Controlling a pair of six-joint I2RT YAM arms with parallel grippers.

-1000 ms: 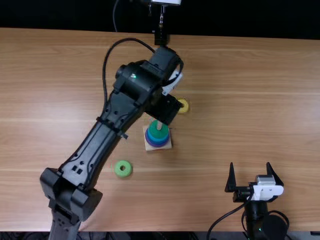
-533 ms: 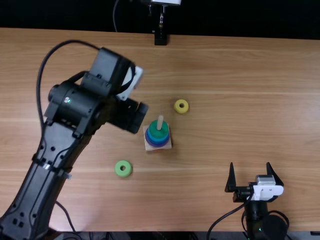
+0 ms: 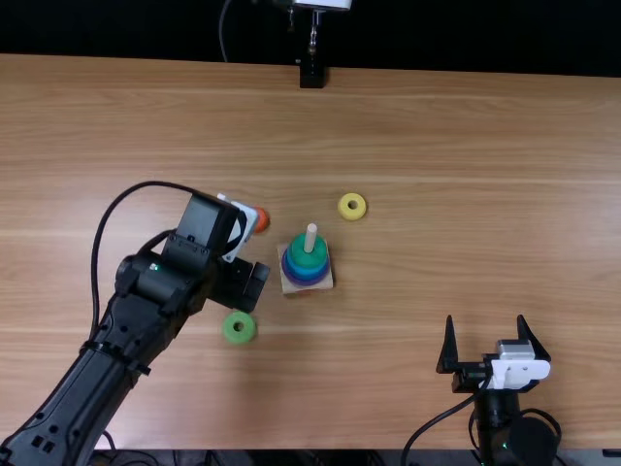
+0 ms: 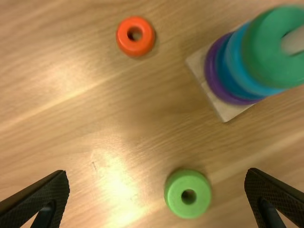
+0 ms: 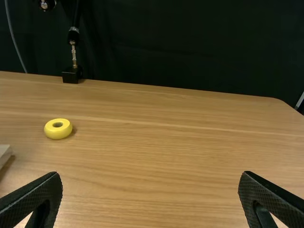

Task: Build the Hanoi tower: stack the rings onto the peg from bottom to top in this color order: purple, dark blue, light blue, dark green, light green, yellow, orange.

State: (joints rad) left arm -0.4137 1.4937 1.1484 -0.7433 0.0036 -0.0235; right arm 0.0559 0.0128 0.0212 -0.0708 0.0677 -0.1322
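One bench, light brown wood, dark cloth behind its far edge. From where I stand, items are as follows.

Peg, pale, upright on a square wooden base. Threaded on it, bottom to top: purple ring, dark blue ring, light blue ring, dark green ring.

Light green ring, loose, flat on the bench, near the base on its near-left side.

Orange ring, loose, flat, left of the peg and a little beyond it; partly covered in the top view by the left arm.

Yellow ring, loose, flat, beyond the peg and to its right.

Left gripper, above the bench between the orange and light green rings, left of the base; fingers wide apart, nothing held.

Right gripper, at the near right, well apart from the rings; fingers wide apart, nothing held.

Black stand, upright at the far edge, a thin cable hanging to its left.
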